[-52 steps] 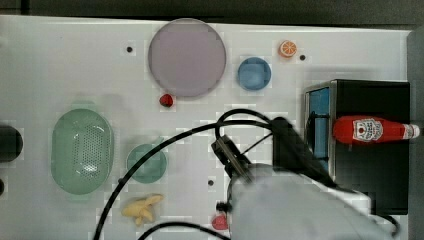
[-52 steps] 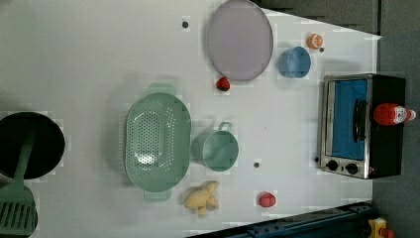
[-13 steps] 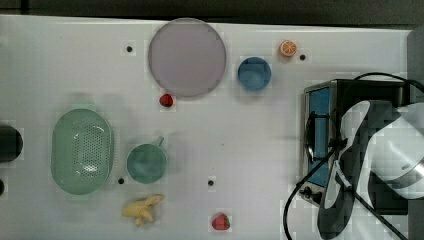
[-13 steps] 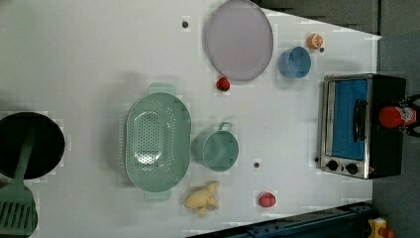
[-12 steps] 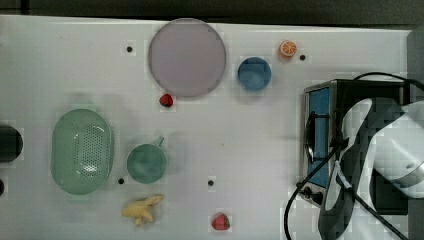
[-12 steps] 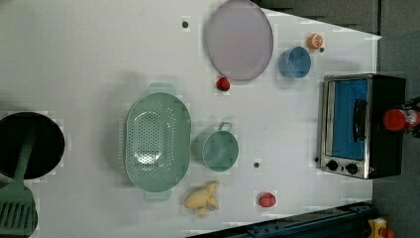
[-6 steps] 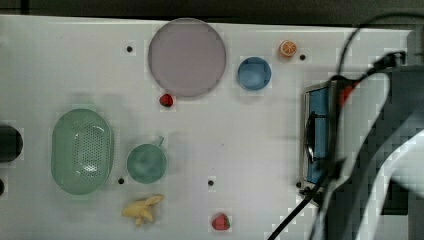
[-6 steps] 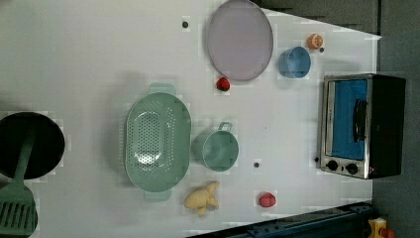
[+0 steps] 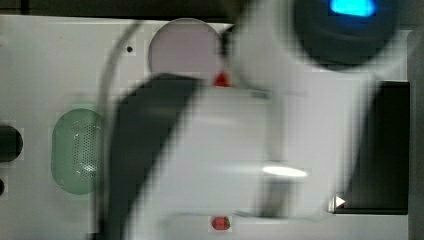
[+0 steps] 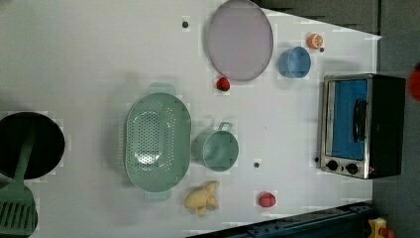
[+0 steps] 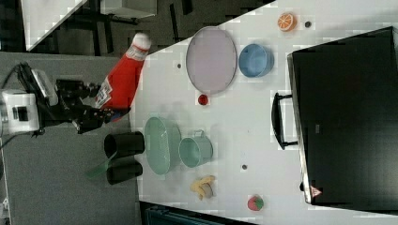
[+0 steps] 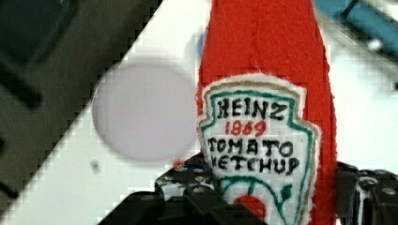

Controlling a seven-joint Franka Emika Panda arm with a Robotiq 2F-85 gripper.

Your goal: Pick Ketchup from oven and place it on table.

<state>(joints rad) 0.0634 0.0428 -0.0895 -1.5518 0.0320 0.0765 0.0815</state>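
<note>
**Ketchup clear of oven, held high above the table**

Ketchup (image 11: 123, 79) clamped low on its body in gripper (image 11: 96, 110), jaws partway apart with the bottle filling the gap; white cap up and tilted toward the right view's right. Label facing the wrist camera, dark fingers (image 12: 187, 187) showing on either side of the bottle (image 12: 265, 117) base. Seen in the right view high above the table (image 11: 281, 93) on the right view's left, against grey floor, not touching the tabletop. Red sliver at the left view's right border (image 10: 415, 84), beyond the oven (image 10: 364, 124).

Oven at the table's far end on the left view's right, door shut, handle (image 10: 360, 120) facing inward, nothing on its black top (image 11: 347, 117).

Crowded band through the table's middle: green colander (image 10: 157, 141), teal cup (image 10: 218, 150) just beside it, yellow toy (image 10: 202, 197) near the lower edge of the left view, strawberry (image 10: 267, 199) close by. Lilac plate (image 10: 239, 38), blue bowl (image 10: 294, 62) and orange slice (image 10: 314, 40) along the upper edge of the left view, second strawberry (image 10: 223, 83) just below the plate. Black pot (image 10: 29, 145) and green spatula (image 10: 17, 210) at the left view's left.

Open white surface: wide patch in the upper left of the left view, and a strip between cup and oven door.

Top view largely blocked by blurred arm (image 9: 240, 150).
</note>
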